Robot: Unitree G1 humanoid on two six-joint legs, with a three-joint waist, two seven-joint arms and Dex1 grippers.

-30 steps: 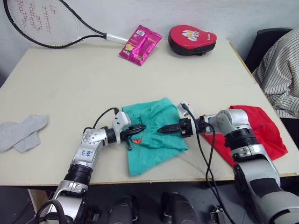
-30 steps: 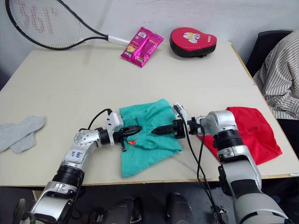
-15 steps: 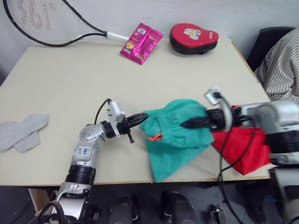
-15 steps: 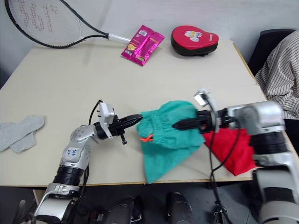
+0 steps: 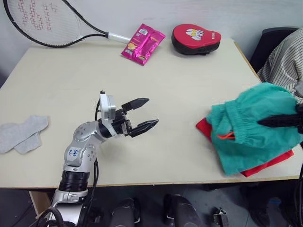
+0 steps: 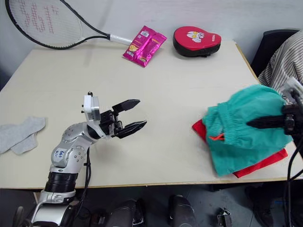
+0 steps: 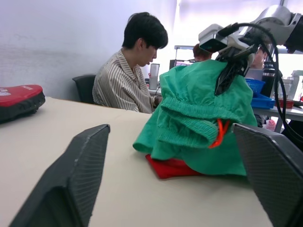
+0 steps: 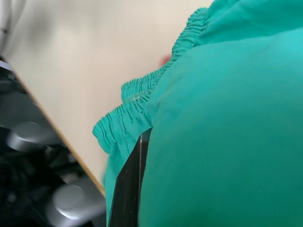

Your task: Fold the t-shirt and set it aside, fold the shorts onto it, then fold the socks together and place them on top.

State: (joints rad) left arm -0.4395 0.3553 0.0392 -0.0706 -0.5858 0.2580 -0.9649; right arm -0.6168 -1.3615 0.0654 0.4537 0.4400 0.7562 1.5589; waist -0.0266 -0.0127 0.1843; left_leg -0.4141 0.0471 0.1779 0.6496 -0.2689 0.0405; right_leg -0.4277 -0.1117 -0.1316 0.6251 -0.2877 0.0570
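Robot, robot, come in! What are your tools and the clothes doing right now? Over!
Left tool open, holding nothing. Right tool shut on the shorts, draped over the t-shirt. Socks waiting at the table's left edge, nothing in the way.

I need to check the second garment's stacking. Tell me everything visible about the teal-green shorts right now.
The shorts are teal-green soft cloth with a gathered elastic waist and an orange drawstring tip hanging near the waistband. They are bunched and draped, not flat, over the red t-shirt at the table's right edge, which peeks out beneath. The right gripper is shut on the upper fabric, holding part of it raised. The left gripper is open and apart from them.
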